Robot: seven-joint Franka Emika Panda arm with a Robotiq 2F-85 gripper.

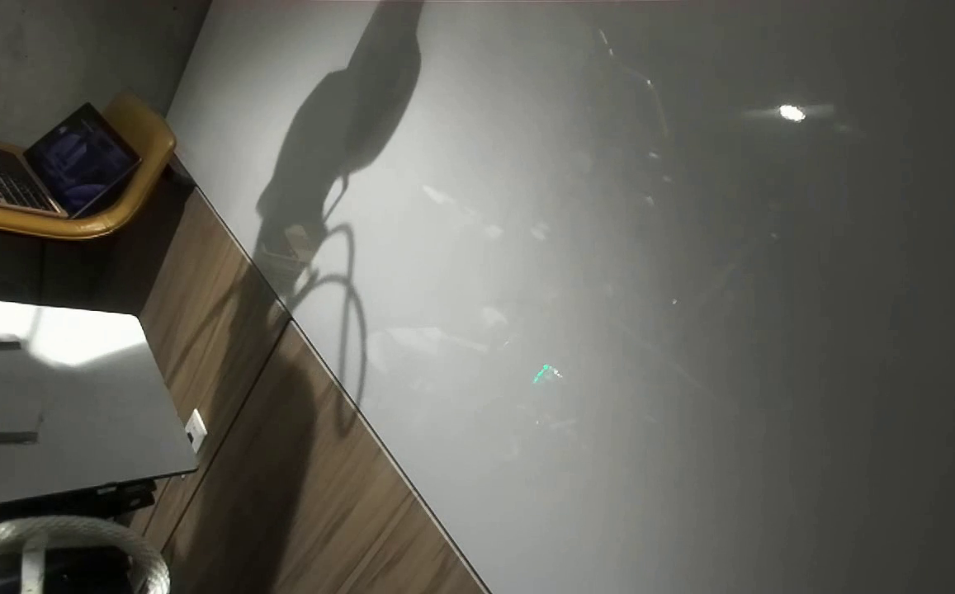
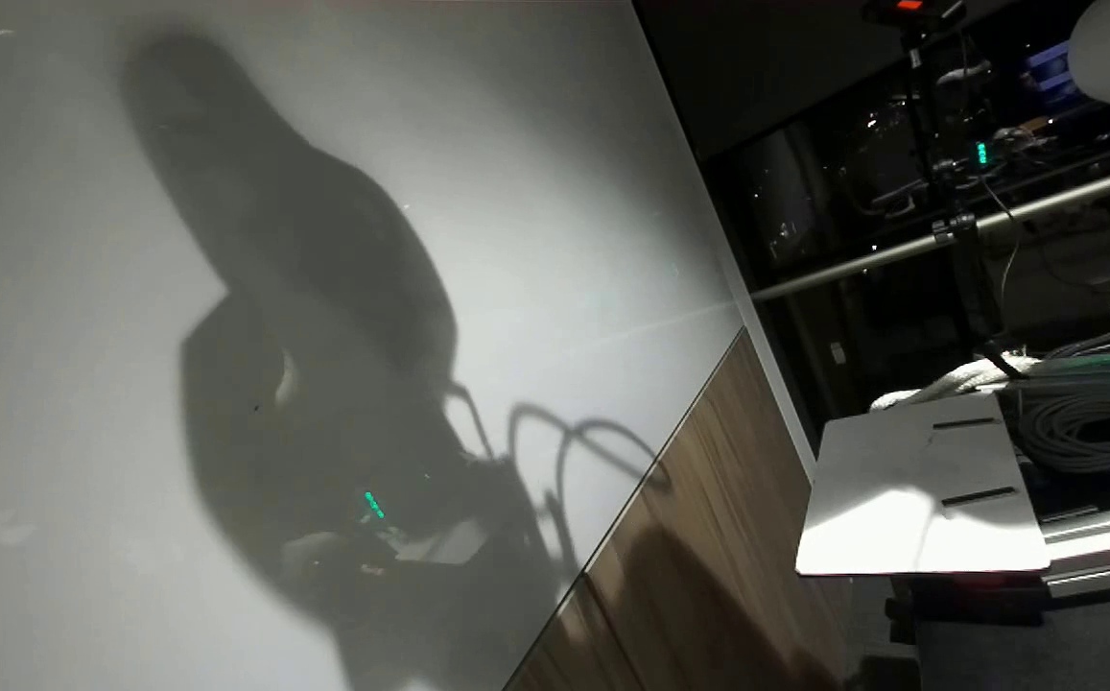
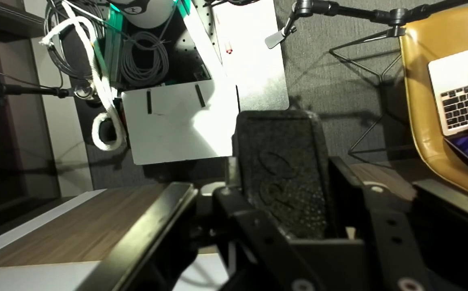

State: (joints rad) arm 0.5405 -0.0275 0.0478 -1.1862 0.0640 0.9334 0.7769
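1. Clamping of the dark block (image 3: 280, 153) is done by the hand (image 3: 286, 178): in the wrist view its two long sides are pressed from either side, so the hand is closed only as far as the width of the block allows.
2. By this sideways grip the broad face, on which faint oval marks can be seen, is left uncovered; the long sides are probably preferred because they are straight and easily spanned.
3. The far end of the block is held out beyond the hand, seen from the wrist near the slotted white plate (image 3: 173, 133). Some turning in the grip might be permitted by this overhang. Whether anything is touched by the hidden face cannot be told.
4. In both exterior views the hand itself is not shown. An arm-shaped shadow (image 1: 361, 124) is cast on the glossy white panel (image 1: 477, 272) and also on the wood-grain panel (image 1: 378, 511) adjoining it; a strong lamp is suggested by its sharp edge.
5. The laptop (image 3: 466, 97) is supported by the yellow chair (image 3: 424, 48), apart from the hand, perhaps for being kept safe from the arm.
6. The white rope (image 3: 118, 125) is looped beside the plate, and the grey cable (image 3: 147, 74) is coiled, presumably so that tangling is avoided.
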